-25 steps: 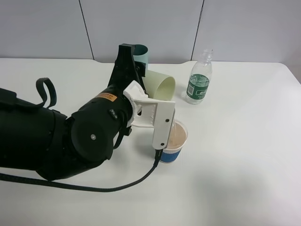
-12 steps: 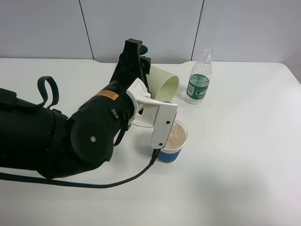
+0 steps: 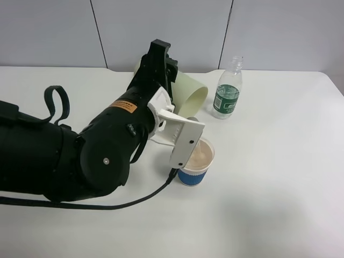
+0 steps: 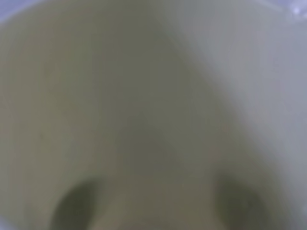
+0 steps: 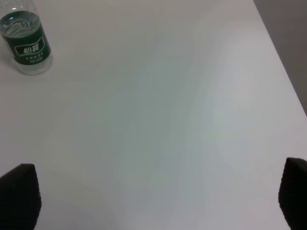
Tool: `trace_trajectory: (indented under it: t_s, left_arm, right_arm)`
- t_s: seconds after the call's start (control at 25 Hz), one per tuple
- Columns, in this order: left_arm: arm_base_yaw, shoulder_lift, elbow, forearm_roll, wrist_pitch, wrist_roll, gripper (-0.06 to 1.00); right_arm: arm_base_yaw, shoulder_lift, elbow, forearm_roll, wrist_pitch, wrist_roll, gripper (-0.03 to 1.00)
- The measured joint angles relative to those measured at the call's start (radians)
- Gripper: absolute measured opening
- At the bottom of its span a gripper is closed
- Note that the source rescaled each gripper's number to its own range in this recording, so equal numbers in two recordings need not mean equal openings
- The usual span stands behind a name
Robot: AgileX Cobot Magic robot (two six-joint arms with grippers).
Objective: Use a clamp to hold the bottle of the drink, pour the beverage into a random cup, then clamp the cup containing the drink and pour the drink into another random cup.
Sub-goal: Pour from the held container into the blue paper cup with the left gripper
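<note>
My left gripper (image 3: 170, 72) is shut on the pale yellow-green tumbler (image 3: 189, 93), which it holds tipped on its side in the air. The tumbler's mouth points down and right, above and behind the blue-sleeved white cup (image 3: 195, 163). That cup stands upright on the table, its beige inside showing; I cannot make out the beverage in it. In the left wrist view the tumbler's pale wall (image 4: 153, 105) fills the picture. The bottle (image 3: 228, 89) stands uncapped at the back right, also seen as the bottle (image 5: 26, 44) in the right wrist view. My right gripper (image 5: 156, 201) hangs open over bare table.
The white table (image 3: 279, 188) ends at a grey panelled wall behind. The bulky black left arm (image 3: 80, 156) with its cable covers the left half of the table. The teal tumbler is hidden behind the gripper.
The left gripper has lifted and swung the tilted tumbler up and towards the back, covering the teal tumbler that showed behind it. Bottle and blue-sleeved cup have not moved.
</note>
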Motion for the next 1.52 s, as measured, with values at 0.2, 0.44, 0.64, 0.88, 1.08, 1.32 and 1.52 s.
trace_trajectory:
  t_s: [0.2, 0.44, 0.64, 0.88, 1.08, 1.32, 1.52]
  left_arm:
    - [0.000, 0.000, 0.000, 0.064, -0.020, 0.000, 0.03]
    - [0.000, 0.000, 0.000, 0.137, -0.026, 0.032, 0.03]
    - [0.000, 0.000, 0.000, 0.170, -0.043, 0.081, 0.03]
    - [0.000, 0.000, 0.000, 0.165, -0.042, 0.079, 0.03]
    - [0.000, 0.000, 0.034, 0.144, -0.032, -0.052, 0.03]
    - [0.000, -0.011, 0.078, 0.135, 0.022, -0.417, 0.03]
    - [0.023, -0.047, 0.103, 0.167, 0.082, -0.811, 0.03]
  right_arm:
    - [0.000, 0.000, 0.000, 0.000, 0.000, 0.000, 1.00]
    - [0.000, 0.000, 0.000, 0.000, 0.000, 0.000, 1.00]
    - [0.000, 0.000, 0.000, 0.000, 0.000, 0.000, 1.00]
    - [0.000, 0.000, 0.000, 0.000, 0.000, 0.000, 1.00]
    - [0.000, 0.000, 0.000, 0.000, 0.000, 0.000, 1.00]
    - [0.000, 0.000, 0.000, 0.000, 0.000, 0.000, 1.00]
    - [0.000, 0.000, 0.000, 0.000, 0.000, 0.000, 1.00]
